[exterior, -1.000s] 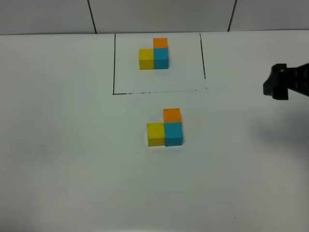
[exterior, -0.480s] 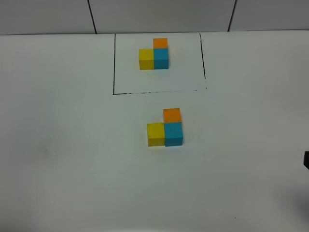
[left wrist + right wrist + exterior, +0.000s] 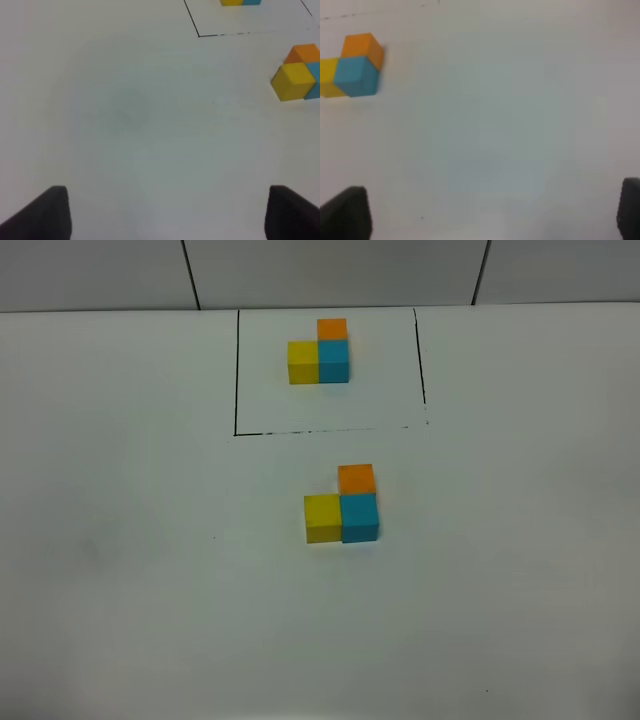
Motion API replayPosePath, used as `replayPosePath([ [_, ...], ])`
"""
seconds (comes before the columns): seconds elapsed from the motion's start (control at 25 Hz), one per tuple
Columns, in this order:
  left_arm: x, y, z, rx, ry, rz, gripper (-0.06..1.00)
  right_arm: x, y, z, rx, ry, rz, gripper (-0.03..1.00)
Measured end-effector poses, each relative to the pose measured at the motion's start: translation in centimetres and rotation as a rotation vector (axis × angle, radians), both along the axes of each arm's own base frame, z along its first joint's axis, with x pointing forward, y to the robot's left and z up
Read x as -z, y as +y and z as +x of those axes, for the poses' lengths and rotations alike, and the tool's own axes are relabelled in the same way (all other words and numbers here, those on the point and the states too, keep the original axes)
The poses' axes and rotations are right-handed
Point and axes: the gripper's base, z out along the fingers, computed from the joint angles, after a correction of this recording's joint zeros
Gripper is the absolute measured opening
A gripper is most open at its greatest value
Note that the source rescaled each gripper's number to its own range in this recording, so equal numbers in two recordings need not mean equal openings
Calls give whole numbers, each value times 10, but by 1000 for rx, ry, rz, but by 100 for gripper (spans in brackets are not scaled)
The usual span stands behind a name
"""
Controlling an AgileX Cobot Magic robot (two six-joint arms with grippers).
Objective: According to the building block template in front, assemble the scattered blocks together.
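Since the earlier frame, the right arm left the high view; there the scattered blocks (image 3: 342, 504) lay joined in an L on the bench (image 3: 120, 540), near the building block template (image 3: 319, 351). Left wrist view: left tool (image 3: 165, 212) released, nothing held. Right wrist view: right tool (image 3: 487, 212) spread wide, empty. A returning arm could knock the blocks apart.

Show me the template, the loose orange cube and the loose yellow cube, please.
template (image 3: 318, 361), high view, on the seam between its yellow and blue cubes.
orange cube (image 3: 356, 478), high view, on its top face.
yellow cube (image 3: 293, 75), left wrist view, on its top face.
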Motion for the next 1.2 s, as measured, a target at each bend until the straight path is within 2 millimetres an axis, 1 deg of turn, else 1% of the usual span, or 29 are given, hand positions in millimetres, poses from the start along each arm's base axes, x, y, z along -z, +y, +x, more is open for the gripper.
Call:
replayPosePath([
  [0.2, 0, 0, 0, 0, 0, 0, 79, 7, 0, -10, -14, -27, -16, 100],
  [0.44, 0, 0, 0, 0, 0, 0, 79, 6, -1, -22, -15, -101, -15, 100],
  [0.56, 0, 0, 0, 0, 0, 0, 79, 6, -1, -28, -15, -142, -13, 97],
  [0.68, 0, 0, 0, 0, 0, 0, 79, 6, -2, -33, -14, -177, -11, 90],
  [0.8, 0, 0, 0, 0, 0, 0, 79, 6, -2, -34, -15, -181, -11, 80],
  [1.04, 0, 0, 0, 0, 0, 0, 79, 6, -1, -34, -19, -181, -6, 55],
  [1.2, 0, 0, 0, 0, 0, 0, 79, 6, -1, -34, -21, -181, -3, 41],
])
